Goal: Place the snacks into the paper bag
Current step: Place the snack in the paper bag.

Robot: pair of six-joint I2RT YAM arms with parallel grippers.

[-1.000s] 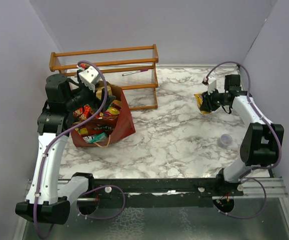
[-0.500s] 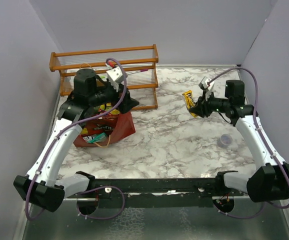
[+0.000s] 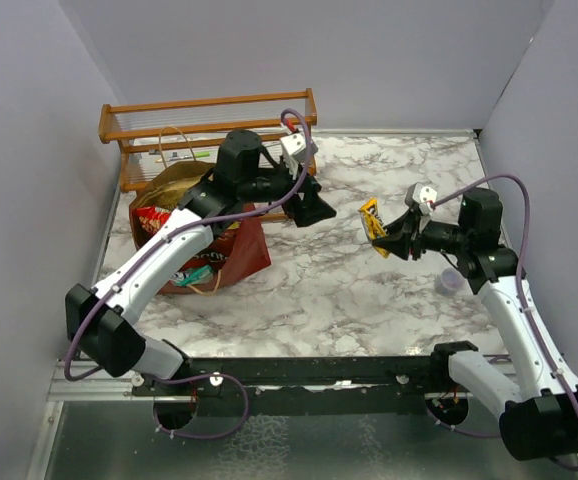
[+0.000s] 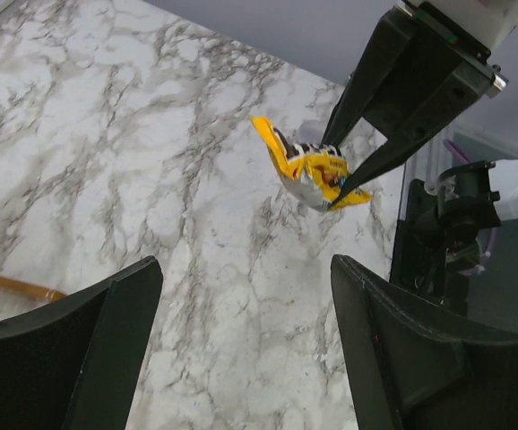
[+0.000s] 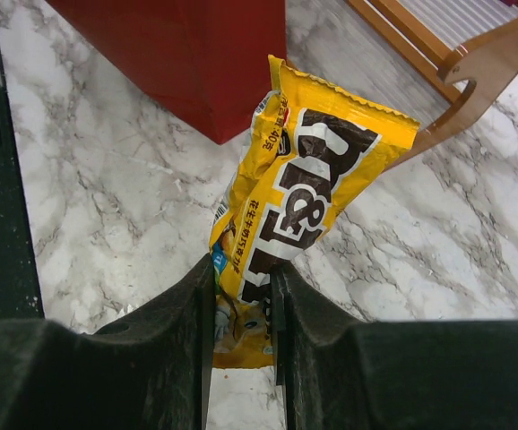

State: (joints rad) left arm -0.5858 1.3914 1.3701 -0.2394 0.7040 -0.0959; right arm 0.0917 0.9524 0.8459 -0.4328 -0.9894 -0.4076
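Grips a crinkly yellow foil packet with the right gripper, right of centre in the overhead view, black fingers pinched narrow on the packet's lower end, the rest sticking out beyond the fingertips. Reads, in the right wrist view, as big brown letters edged in white on the packet, "m&m" running lengthwise, with touches of red and blue along one edge and fine print too small to make out. Shows a serrated seal across the upper end and soft creases down the glossy face. Spreads the left gripper wide just left of centre, with nothing between its matte black fingers, facing the packet across bare veined stone. Stands the paper bag at middle left of the overhead view, dark red-brown outside, tan inside, mouth open. Holds shiny red and teal packets heaped within, lettering there not legible. Backs onto a wooden rack of orange-brown slats in the upper left. Rests all of it on a white marble table with grey veins. Carries a small translucent purple cup at the right, just beside the right arm.
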